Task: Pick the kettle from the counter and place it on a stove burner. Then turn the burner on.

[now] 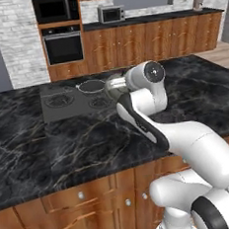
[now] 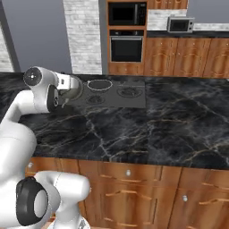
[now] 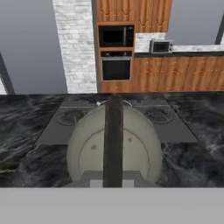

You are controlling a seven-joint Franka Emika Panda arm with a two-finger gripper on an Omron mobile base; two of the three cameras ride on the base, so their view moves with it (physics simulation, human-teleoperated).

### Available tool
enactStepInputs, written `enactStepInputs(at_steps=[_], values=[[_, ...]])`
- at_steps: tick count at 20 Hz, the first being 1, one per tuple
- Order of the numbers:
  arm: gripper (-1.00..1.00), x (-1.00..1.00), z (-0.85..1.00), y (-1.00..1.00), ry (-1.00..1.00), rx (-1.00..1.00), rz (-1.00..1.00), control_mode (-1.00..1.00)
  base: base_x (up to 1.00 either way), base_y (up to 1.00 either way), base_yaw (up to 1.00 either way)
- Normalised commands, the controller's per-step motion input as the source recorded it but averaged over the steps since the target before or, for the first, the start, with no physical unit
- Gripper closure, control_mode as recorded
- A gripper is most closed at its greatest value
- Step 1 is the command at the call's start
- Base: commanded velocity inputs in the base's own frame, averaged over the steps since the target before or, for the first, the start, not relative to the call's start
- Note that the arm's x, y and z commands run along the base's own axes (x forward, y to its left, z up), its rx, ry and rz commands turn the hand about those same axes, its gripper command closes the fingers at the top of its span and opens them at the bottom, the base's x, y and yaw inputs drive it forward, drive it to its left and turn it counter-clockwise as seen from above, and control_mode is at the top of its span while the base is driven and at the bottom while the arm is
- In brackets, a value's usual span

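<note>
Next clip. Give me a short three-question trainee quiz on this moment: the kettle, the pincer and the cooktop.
1. True or false: the kettle stands on a burner of the cooktop.
2. What lies on the rear burner? A) frying pan B) plate C) bowl
3. Fill in: the pincer is shut on the kettle's ____.

Key: 1 false, the kettle looks held over the counter short of the cooktop; 2 A; 3 handle.

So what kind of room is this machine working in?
A home-style kitchen, computer-rendered rather than real. A dark cooktop sits in a black marble counter, a built-in wall oven stands behind it, and a small microwave rests on the far worktop.
</note>
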Motion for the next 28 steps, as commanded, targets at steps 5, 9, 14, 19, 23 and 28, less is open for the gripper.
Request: enactStepInputs(at_steps=[5, 9, 14, 19, 23, 28], values=[[1.00, 0.00, 0.00, 0.00, 0.00, 0.00, 0.00, 1.00, -0.50, -1.00, -0.09], [1.00, 0.00, 0.00, 0.00, 0.00, 0.00, 0.00, 1.00, 0.02, -1.00, -0.05], [1.00, 0.00, 0.00, 0.00, 0.00, 0.00, 0.00, 1.00, 0.33, -1.00, -0.01], [1.00, 0.00, 0.00, 0.00, 0.00, 0.00, 0.00, 1.00, 0.34, -1.00, 0.00], [1.00, 0.00, 0.00, 0.00, 0.00, 0.00, 0.00, 1.00, 0.23, -1.00, 0.00], [1.00, 0.00, 0.00, 0.00, 0.00, 0.00, 0.00, 1.00, 0.17, -1.00, 0.00]])
